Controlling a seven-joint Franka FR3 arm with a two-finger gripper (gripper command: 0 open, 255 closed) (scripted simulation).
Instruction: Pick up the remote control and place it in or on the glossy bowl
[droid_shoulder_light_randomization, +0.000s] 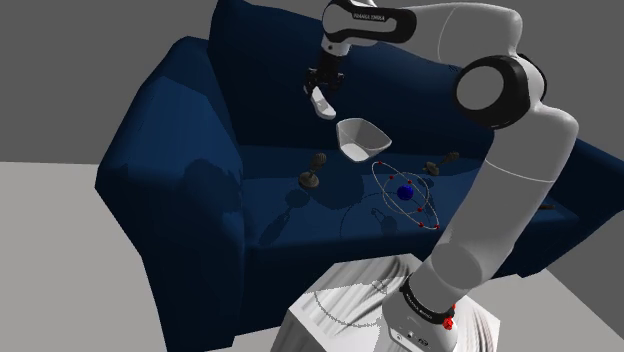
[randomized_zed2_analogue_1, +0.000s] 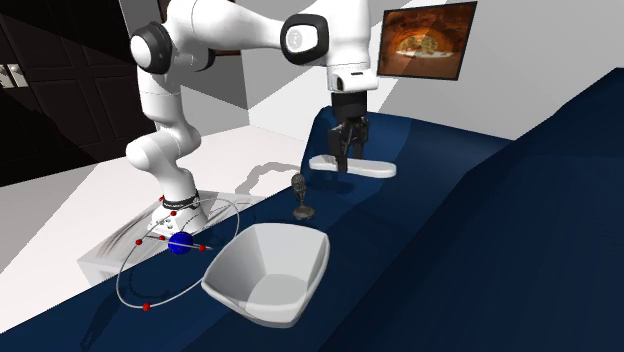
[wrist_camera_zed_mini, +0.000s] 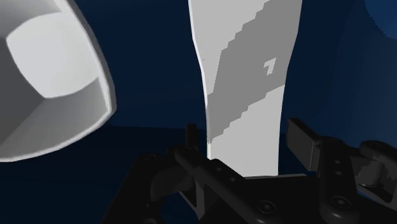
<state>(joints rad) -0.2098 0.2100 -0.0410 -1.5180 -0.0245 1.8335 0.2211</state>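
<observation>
Looking across the navy sofa (droid_shoulder_light_randomization: 180, 150) from the shoulder view, I see the arm (droid_shoulder_light_randomization: 520, 110) reaching up and toward that view's left from its stand (droid_shoulder_light_randomization: 360, 315). The gripper (droid_shoulder_light_randomization: 323, 90) hangs in front of the backrest, well above the seat.

The fingers (wrist_camera_zed_mini: 304, 143) are closed most of the way onto the remote control (wrist_camera_zed_mini: 245, 83), a flat white slab with a stepped grey patch. It runs out between them, away from the hand. In the second exterior view the gripper (randomized_zed2_analogue_1: 345, 160) points down and the remote control (randomized_zed2_analogue_1: 352, 166) lies roughly level beneath it, sticking out to both sides. From the shoulder view the remote control (droid_shoulder_light_randomization: 322, 100) is clear of the cushions and touches nothing but the fingers.

The bowl (droid_shoulder_light_randomization: 362, 138) is white with angled walls. It sits on the seat, lower than the remote and toward the shoulder view's right of it, apart from it. In the wrist view its rim (wrist_camera_zed_mini: 95, 70) lies off to one side of the remote, with dark upholstery between them.

Also on the seat are a small microphone (randomized_zed2_analogue_1: 301, 195) on a round base, between the bowl and the gripper in the second exterior view, and an atom model (randomized_zed2_analogue_1: 180, 243) with a blue ball inside thin rings, beside the bowl on the stand's side. A framed picture (randomized_zed2_analogue_1: 430, 38) hangs on the far wall.
</observation>
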